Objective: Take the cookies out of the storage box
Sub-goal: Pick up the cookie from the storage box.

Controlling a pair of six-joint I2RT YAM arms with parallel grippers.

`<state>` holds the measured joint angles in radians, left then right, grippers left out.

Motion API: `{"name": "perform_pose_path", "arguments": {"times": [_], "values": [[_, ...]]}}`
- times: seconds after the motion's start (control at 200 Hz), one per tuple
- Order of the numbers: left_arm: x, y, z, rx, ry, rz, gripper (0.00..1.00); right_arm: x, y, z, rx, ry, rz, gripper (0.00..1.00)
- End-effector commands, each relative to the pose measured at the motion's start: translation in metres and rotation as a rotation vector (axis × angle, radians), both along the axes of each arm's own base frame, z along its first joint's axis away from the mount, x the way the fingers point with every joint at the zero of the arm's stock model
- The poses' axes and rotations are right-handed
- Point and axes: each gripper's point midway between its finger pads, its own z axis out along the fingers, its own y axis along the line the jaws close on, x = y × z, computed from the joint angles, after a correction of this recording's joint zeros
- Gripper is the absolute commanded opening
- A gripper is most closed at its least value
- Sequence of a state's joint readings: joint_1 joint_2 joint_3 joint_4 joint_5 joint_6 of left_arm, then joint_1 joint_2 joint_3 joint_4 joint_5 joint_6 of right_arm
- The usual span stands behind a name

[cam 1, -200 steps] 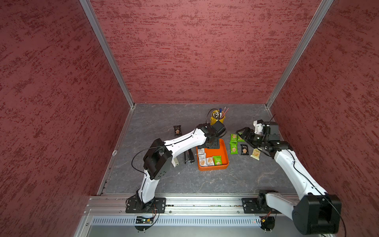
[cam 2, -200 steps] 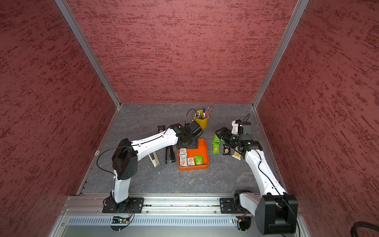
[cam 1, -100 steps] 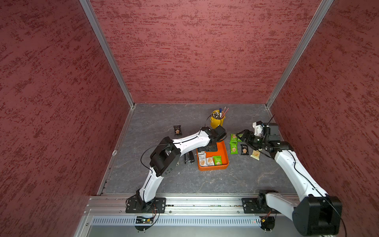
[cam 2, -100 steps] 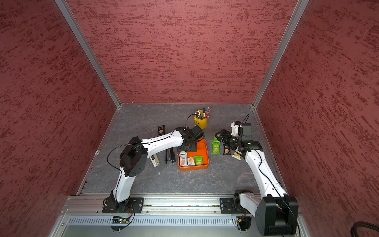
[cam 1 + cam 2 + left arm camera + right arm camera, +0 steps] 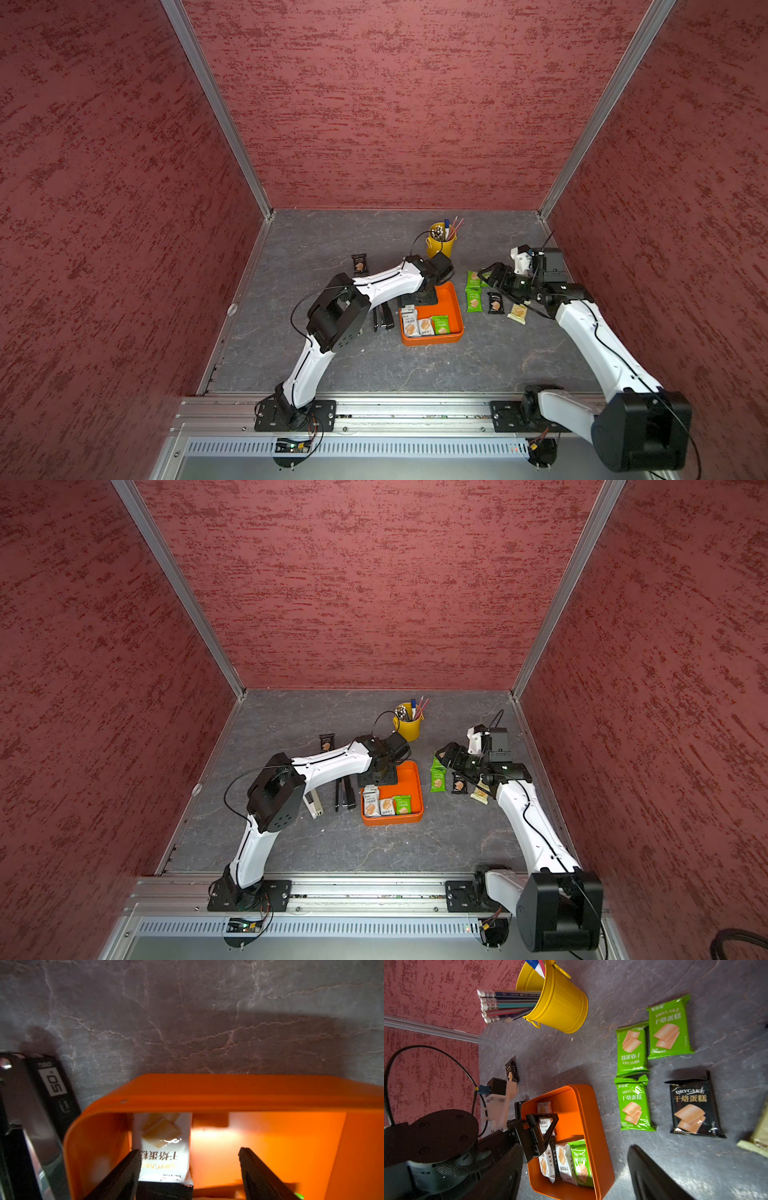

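Note:
The orange storage box [image 5: 451,309] lies mid-table. Along its near wall rest cookies: two white packets [image 5: 417,325] and a green one [image 5: 440,325]. My left gripper [image 5: 419,297] reaches down into the box's far left part. In the left wrist view it [image 5: 188,1152] is open, a white packet [image 5: 164,1142] standing against one finger and the other finger well apart. More cookies lie on the table to the right of the box: green packets [image 5: 473,301], a black one [image 5: 495,302], a pale one [image 5: 517,312]. My right gripper [image 5: 485,276] hovers open above them, holding nothing.
A yellow pen bucket [image 5: 440,245] stands behind the box. Black staplers [image 5: 382,320] and a beige one [image 5: 313,804] lie left of the box, close to its wall [image 5: 228,1093]. A lone black packet [image 5: 359,264] lies far left. Red walls enclose the table.
My left gripper has come down and nearer, from above the box's far edge into the box beside the white packet. The right arm has hardly moved.

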<state>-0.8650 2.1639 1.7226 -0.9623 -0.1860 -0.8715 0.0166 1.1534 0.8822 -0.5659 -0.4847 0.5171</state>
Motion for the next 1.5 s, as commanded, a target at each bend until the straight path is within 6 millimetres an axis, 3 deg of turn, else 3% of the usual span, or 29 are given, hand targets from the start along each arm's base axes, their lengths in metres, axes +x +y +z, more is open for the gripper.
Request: {"name": "perform_pose_path", "arguments": {"times": [0.0,0.25,0.456,0.646,0.887,1.498], "values": [[-0.004,-0.014,-0.017,-0.038,0.036,-0.013,0.78,0.007,-0.005,0.011,-0.030,-0.033,-0.008,0.83],[-0.007,-0.033,-0.019,-0.057,0.052,-0.038,0.78,0.008,-0.008,0.012,-0.046,-0.033,-0.008,0.83],[-0.001,-0.042,0.001,-0.083,0.019,-0.044,0.79,0.007,-0.008,0.010,-0.047,-0.032,-0.008,0.83],[0.003,-0.017,0.014,-0.027,0.003,-0.006,0.80,0.006,-0.008,0.009,-0.047,-0.032,-0.007,0.83],[0.004,0.019,0.007,0.035,0.019,0.036,0.78,0.006,-0.007,0.006,-0.030,-0.027,-0.010,0.84],[0.001,0.017,-0.024,0.059,0.058,0.006,0.66,0.007,-0.007,0.006,-0.032,-0.019,-0.012,0.84]]}}
